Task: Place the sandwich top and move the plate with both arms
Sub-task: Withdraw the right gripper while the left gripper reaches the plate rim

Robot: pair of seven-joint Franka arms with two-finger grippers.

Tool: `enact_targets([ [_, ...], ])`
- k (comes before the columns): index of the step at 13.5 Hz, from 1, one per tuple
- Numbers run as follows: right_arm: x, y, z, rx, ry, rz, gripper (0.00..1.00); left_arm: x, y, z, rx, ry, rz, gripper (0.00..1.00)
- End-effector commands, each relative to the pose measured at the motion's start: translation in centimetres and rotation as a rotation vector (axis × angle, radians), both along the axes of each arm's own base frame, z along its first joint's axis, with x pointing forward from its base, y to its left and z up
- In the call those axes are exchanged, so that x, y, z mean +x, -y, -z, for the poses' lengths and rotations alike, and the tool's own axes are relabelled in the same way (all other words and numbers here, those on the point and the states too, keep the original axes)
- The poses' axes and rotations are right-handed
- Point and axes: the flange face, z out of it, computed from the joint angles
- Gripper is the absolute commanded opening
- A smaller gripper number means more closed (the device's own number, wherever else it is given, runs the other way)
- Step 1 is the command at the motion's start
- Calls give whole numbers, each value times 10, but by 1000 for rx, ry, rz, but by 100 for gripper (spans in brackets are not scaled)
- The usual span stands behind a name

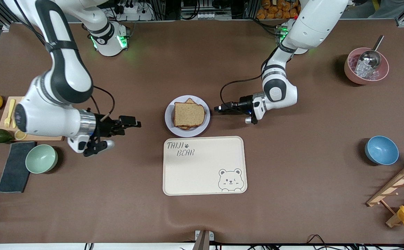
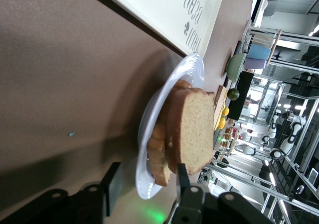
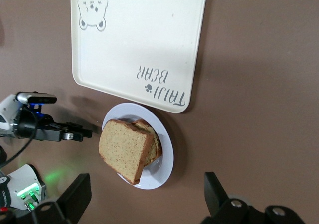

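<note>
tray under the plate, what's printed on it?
Cream tray: grey bear and "TAIJI BEAR"; front view.

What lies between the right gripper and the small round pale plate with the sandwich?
Nothing: in the front view only bare brown table separates the open right gripper from the pale plate; the right wrist view agrees.

The sandwich top (image 1: 188, 114), a plain brown bread slice, lies flat on the sandwich on the round pale plate (image 1: 169, 118).

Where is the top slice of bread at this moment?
In the front view, the sandwich top lies on the sandwich on the plate, mid-table, just farther from the camera than the bear tray.
</note>
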Motion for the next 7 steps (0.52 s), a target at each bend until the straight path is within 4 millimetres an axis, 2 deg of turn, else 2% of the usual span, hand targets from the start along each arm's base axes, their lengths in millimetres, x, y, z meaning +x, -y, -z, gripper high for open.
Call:
enact_targets([
  [1, 12, 25, -21, -54, 14, 18, 100, 2, 9, 14, -6, 26, -20, 46],
  [3, 12, 33, -25, -87, 21, 9, 100, 5, 13, 15, -13, 28, -27, 42],
  [4, 13, 40, -26, -90, 19, 19, 100, 1, 21, 16, -18, 23, -25, 42],
  [7, 14, 65, -34, -102, -1, 41, 100, 4, 29, 23, -26, 19, -33, 41],
])
